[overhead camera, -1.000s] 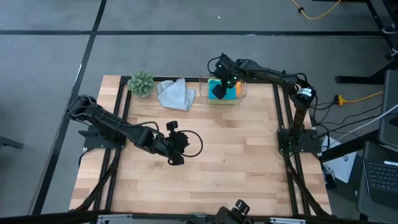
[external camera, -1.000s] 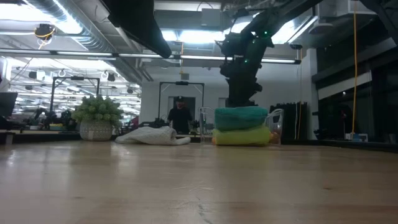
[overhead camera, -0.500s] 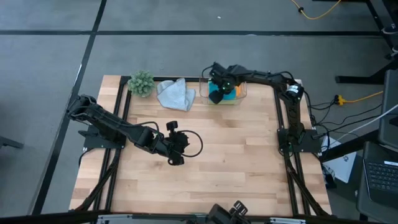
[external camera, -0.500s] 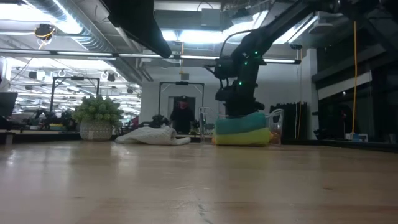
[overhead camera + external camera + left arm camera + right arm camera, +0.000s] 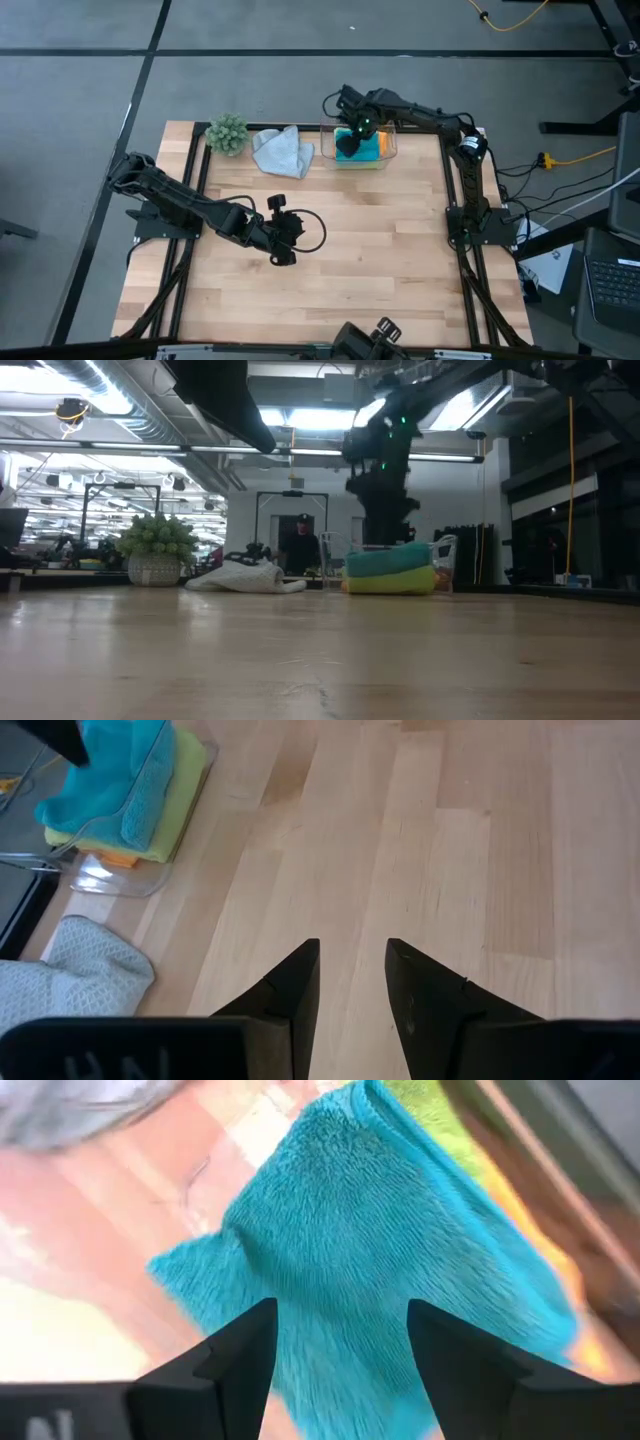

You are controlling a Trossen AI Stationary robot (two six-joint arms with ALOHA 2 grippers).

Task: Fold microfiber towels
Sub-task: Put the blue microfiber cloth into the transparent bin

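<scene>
Four microfiber towels sit along the far edge of a pale wooden table, seen from above and level across it. Largest in spread, the light grey towel lies crumpled and unfolded just right of a small green plant. To its right, a clear plastic box holds the other three, folded and stacked: the turquoise towel on top, the lime green towel beneath it, and the orange towel lowest, only an edge showing.

All four look light, soft and limp, with a fuzzy pile that should give good friction, not slip. None is fragile. They will likely sag and bunch when lifted, so a corner or hem looks like the best place to pinch. For the grey towel, a loose outer corner near the table surface seems the easiest hold.

The right gripper hangs directly over the stack in the box, its fingers spread wide with turquoise pile showing between them; it holds nothing. The left gripper waits over bare wood near the table's middle, well apart from every towel, its fingers parted by a narrow gap and empty.

A person stands in the room beyond the table. No brand, label or readable writing shows on the towels or box.
</scene>
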